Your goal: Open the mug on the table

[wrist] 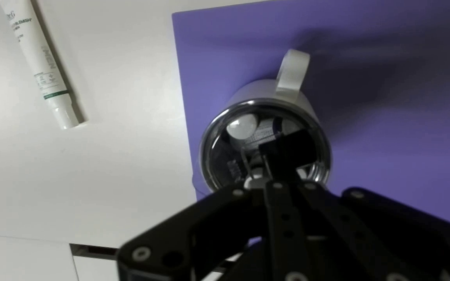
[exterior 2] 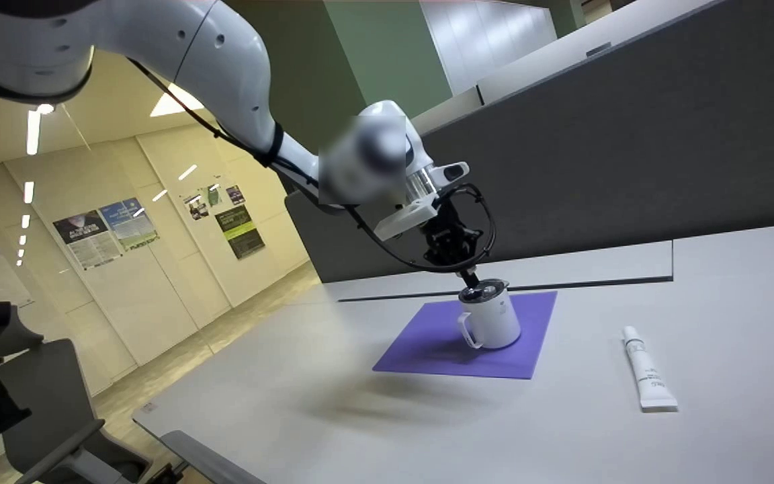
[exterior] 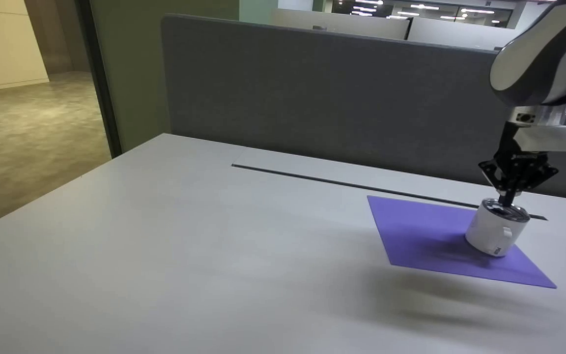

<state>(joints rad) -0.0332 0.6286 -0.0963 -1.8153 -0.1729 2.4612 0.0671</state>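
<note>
The mug is squat and white with a shiny dark lid. It stands upright on the purple mat on the table (exterior: 214, 255) in both exterior views, as the mug (exterior: 489, 231) and the mug (exterior 2: 494, 323). In the wrist view the mug (wrist: 256, 91) is seen from above, with its lid (wrist: 223, 156) in place and its handle (wrist: 293, 70) pointing up the picture. My gripper (exterior: 506, 199) points down with its fingertips together at the lid's top, also in the wrist view (wrist: 285, 156). Whether a lid tab is between the fingertips is hidden. Pale shapes show in the lid.
The purple mat (exterior 2: 420, 343) lies under the mug. A white tube (exterior 2: 648, 370) lies on the table beside the mat, also in the wrist view (wrist: 39, 64). A dark slot line (exterior: 342, 183) runs near the table's far edge, before a grey panel (exterior: 312, 98).
</note>
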